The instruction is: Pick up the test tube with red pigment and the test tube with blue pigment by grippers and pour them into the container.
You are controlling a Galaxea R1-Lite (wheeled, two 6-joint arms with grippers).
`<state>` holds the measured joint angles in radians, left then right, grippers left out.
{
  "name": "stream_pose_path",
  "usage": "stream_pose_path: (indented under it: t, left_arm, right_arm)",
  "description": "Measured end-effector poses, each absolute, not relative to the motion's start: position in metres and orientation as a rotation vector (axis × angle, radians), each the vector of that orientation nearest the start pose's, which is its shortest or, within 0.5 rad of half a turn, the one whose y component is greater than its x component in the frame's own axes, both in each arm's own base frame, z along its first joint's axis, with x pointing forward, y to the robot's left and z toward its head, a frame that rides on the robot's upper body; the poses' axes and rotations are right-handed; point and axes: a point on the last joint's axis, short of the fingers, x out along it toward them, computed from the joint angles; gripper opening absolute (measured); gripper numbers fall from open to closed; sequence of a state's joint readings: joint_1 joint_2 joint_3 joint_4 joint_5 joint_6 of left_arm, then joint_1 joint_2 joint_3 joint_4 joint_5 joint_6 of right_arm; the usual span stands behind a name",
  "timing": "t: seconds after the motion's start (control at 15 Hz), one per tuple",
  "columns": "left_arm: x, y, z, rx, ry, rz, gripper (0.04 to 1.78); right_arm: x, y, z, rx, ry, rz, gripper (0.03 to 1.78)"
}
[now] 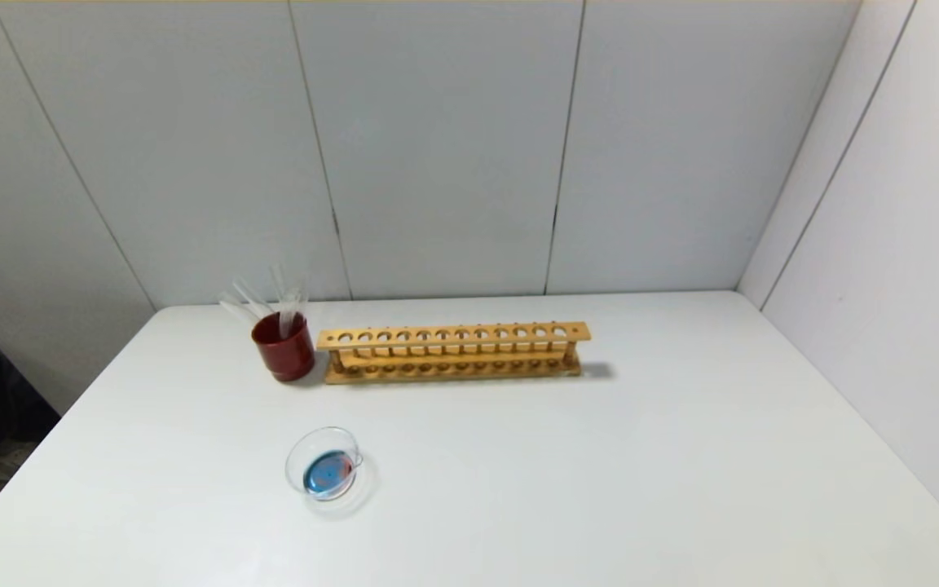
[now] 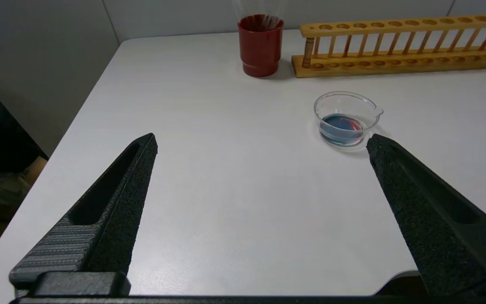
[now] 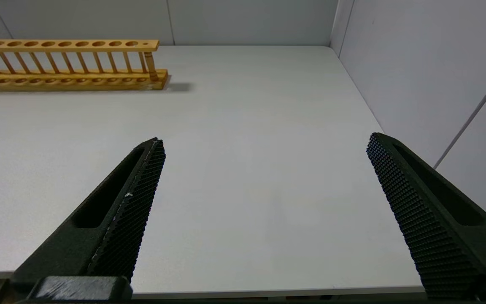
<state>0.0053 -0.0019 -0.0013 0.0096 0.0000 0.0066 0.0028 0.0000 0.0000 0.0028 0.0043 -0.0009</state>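
Now container (image 1: 324,465) with swirled blue-red liquid; left gripper (image 2: 262,145) and right gripper (image 3: 264,145) jaws spread

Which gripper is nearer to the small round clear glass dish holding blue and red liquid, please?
Left. The left gripper is open close before the glass dish. The right gripper, also open, hangs off toward the rack's far end; its view misses the dish.

Left hand (image 2: 262,141) and right hand (image 3: 266,141) spread wide, empty.

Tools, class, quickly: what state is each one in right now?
Left tool: open, holding nothing, above the table short of the container.
Right tool: open, holding nothing, above bare table.
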Motion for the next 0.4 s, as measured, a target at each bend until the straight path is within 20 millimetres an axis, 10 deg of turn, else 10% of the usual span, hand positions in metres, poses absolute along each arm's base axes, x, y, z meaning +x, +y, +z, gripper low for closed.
stream_pose_path:
  t: [0.4]
  left_arm:
    - [-0.0229,-0.0001,0.0745,0.006,0.008,0.005,1.75]
  right_arm:
    - [-0.0228,0.0000,0.0752,0.001,0.003,0.007,1.75]
